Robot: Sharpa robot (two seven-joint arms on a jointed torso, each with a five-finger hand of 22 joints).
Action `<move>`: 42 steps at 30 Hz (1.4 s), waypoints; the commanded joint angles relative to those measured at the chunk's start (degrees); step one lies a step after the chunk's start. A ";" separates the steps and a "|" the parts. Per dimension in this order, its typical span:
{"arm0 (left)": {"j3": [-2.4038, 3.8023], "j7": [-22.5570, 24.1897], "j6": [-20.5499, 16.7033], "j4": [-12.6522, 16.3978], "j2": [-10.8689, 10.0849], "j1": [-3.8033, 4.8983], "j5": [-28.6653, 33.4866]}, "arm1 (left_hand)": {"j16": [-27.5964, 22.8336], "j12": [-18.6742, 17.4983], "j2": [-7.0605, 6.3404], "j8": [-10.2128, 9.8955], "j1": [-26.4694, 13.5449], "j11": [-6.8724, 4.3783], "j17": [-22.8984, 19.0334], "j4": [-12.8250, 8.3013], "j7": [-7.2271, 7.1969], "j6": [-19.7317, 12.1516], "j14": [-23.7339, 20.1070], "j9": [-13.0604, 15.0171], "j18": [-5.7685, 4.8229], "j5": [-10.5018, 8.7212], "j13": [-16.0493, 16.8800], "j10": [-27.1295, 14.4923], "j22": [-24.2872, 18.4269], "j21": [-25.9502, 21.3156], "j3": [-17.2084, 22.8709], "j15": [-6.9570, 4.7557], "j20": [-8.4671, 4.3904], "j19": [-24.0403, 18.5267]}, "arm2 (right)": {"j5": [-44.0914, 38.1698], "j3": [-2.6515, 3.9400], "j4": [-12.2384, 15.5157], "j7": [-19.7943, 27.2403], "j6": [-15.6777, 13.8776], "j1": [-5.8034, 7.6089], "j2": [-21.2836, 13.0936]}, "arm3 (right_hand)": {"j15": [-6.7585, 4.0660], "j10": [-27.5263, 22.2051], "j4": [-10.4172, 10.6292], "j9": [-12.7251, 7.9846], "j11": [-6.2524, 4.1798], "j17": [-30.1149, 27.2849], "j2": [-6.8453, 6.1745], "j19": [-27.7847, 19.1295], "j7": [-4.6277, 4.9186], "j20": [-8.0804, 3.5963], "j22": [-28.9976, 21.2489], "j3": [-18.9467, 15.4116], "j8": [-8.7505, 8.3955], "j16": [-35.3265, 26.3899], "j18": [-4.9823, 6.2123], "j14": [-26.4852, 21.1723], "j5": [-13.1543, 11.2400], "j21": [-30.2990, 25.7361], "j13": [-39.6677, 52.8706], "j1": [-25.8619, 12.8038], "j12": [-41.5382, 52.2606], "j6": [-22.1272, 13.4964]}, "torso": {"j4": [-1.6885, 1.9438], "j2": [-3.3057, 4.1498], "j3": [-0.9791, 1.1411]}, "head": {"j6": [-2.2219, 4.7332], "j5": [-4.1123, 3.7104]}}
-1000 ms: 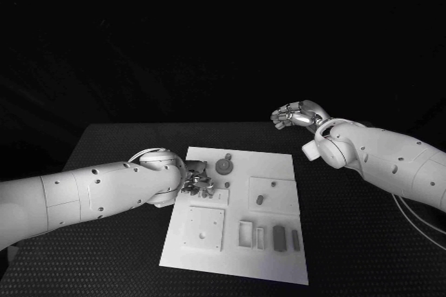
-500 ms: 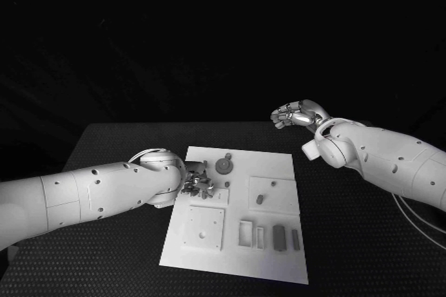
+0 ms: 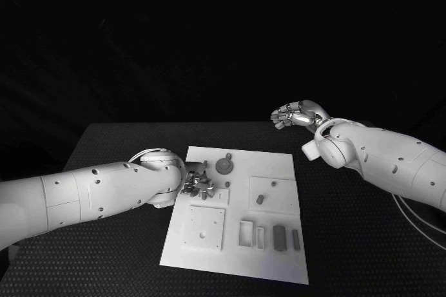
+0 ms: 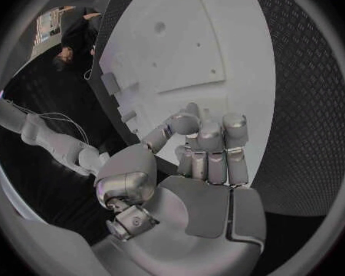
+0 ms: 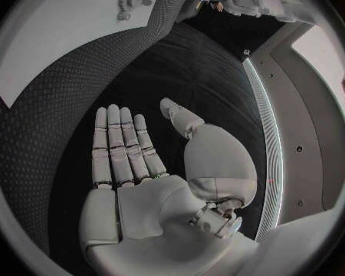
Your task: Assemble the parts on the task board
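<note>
White board [image 3: 279, 245] is lying mid-table [image 3: 111, 142] with grey parts [image 3: 279, 236] sitting in its near slots and a gear [image 3: 224, 164] at its far end. We are curling our left hand [image 3: 198, 183] down onto the board's left edge, fingers bunched and hiding whatever lies beneath; whether it pinches anything we cannot tell. We are holding our right hand [image 3: 296, 114] raised beyond the far right corner, fingers straight and together, empty.

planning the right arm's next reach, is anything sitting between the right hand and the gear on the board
Nothing visible does. The right hand hangs open beyond the task board's far right corner, with bare black table between it and the gear. The left hand works on the gear's other side.
</note>
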 commanded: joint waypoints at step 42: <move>-0.09 -0.25 4.27 -0.58 0.58 -0.20 0.53 | 0.91 1.01 1.63 -0.19 -1.20 -0.57 -0.31 0.77 -4.00 9.88 1.74 0.11 0.65 3.82 -0.06 0.20 0.44 0.51 1.09 -1.73 -5.45 -0.08 | -0.35 0.03 -0.11 0.28 0.97 -0.12 0.17 | 0.32 0.82 0.25 -0.67 0.08 -0.13 -0.09 -0.51 -0.07 0.12 0.50 -0.37 0.73 -0.50 -0.97 0.14 2.20 -0.41 -0.06 -0.19 -0.87 -0.42 | -0.02 0.00 0.03 | 0.10 0.07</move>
